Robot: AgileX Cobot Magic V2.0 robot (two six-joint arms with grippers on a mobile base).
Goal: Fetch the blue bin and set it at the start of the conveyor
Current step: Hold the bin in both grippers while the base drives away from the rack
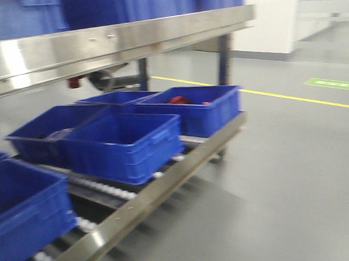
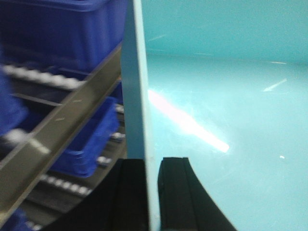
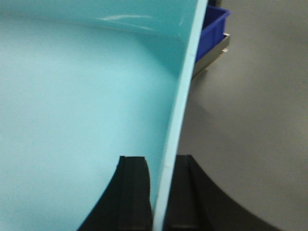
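Both arms have the bin [image 2: 231, 96] in the air right beside the rack [image 1: 166, 189]; it doesn't show in the front view at all, only in the wrist cams. The left gripper [image 2: 153, 161] is clamped over one side wall, one finger inside and one outside; the right gripper [image 3: 161, 159] does the same on the opposite wall, so it's a two-sided pinch at the rim.

From the left wrist, the rack's steel rail and the dark crates [image 1: 122, 145] sit just past the bin's outer face; from the right wrist, the rack's end and one crate peek out beyond the far corner, with bare floor [image 1: 281, 160] below.

The conveyor isn't in any view, so I can't say where it lies from the rack.

My take on handling: the tub looks empty as far as I can see inside, so probably light; the plastic is glossy and smooth, so likely slippery under flat pads; the wall is thin and looks a touch bowed in the right wrist view (could be the lens), so I'd expect flex. Gripping high on the wall near the rolled rim, on opposite sides, seems right; I'd hold both clamps firm and the tub level, since one slipping side would let it swing.
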